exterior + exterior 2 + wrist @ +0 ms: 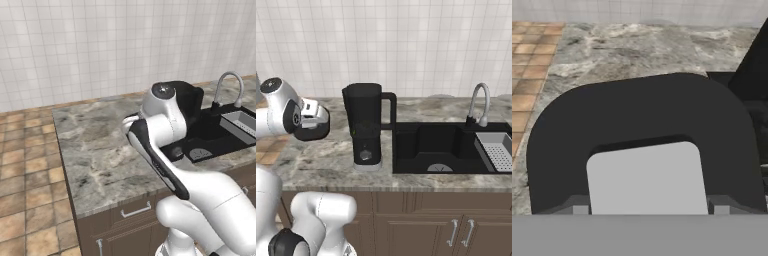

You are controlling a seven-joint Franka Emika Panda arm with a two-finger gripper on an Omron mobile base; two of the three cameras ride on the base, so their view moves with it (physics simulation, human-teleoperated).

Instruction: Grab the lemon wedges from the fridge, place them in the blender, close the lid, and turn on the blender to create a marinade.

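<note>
While the two-finger gripper (312, 131) pinches the flat black rounded-square lid (644, 165) by the grey raised block at its centre, left of the black boxy blender (367, 125) on the grey marble counter (321, 160), closing seems in progress; switching on remains. Wedges inside cannot be confirmed.

The lid (642, 130) is cut off at the hand view's bottom. The blender (187, 100) is largely hidden behind the arm in the left base view.
</note>
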